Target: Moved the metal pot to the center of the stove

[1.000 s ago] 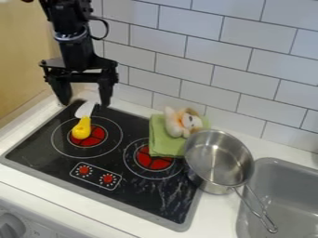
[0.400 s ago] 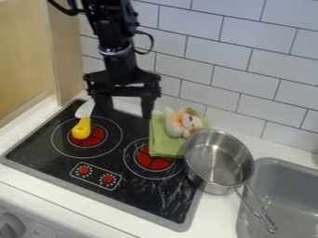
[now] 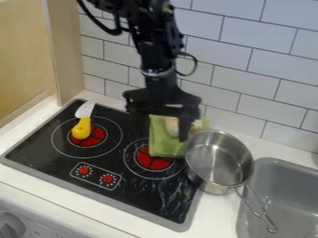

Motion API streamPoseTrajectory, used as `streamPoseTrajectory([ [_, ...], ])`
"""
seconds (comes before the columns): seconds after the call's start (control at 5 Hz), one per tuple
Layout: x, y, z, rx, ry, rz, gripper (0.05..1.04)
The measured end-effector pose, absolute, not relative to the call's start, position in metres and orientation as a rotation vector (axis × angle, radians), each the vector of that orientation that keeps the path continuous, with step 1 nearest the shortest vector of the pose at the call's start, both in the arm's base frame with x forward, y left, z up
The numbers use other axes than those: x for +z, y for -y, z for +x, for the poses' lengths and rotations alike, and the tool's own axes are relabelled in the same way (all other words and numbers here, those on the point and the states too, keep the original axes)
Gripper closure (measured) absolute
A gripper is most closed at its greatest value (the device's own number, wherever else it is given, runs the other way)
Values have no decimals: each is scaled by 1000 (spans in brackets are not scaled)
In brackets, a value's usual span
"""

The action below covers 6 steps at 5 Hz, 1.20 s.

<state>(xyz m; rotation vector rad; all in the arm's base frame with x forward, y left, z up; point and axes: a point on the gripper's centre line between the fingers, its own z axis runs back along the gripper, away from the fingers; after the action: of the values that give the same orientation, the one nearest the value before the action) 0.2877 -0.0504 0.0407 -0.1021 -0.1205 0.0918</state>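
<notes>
My gripper (image 3: 163,130) hangs over the back right of the stove, open, its two fingers spread wide above the green cloth with nothing held between them. To its right is the metal pot (image 3: 217,160), upright, straddling the stove's right edge and the white counter. The pot's wire handle points down and right over the sink's edge. The black stove (image 3: 133,200) has two red burners; the right one lies just left of the pot.
A green cloth (image 3: 164,144) lies by the pot's left side, with a plush toy (image 3: 172,124) on it, partly behind the gripper. A yellow-handled knife (image 3: 81,128) rests on the left burner. At right is the grey sink (image 3: 292,204); tiled wall behind.
The arm and open gripper have moved right and somewhat toward the camera, from above the left burner to over the cloth and toy. The pot and other objects have stayed in place.
</notes>
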Motion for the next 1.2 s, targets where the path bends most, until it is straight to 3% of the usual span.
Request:
streamPoseTrajectory([
  [0.6,16,73,281,31,77,-20,121],
  [1.0,18,70,279,58,79,82,726],
  [1.2,19,68,280,74,84,106,930],
])
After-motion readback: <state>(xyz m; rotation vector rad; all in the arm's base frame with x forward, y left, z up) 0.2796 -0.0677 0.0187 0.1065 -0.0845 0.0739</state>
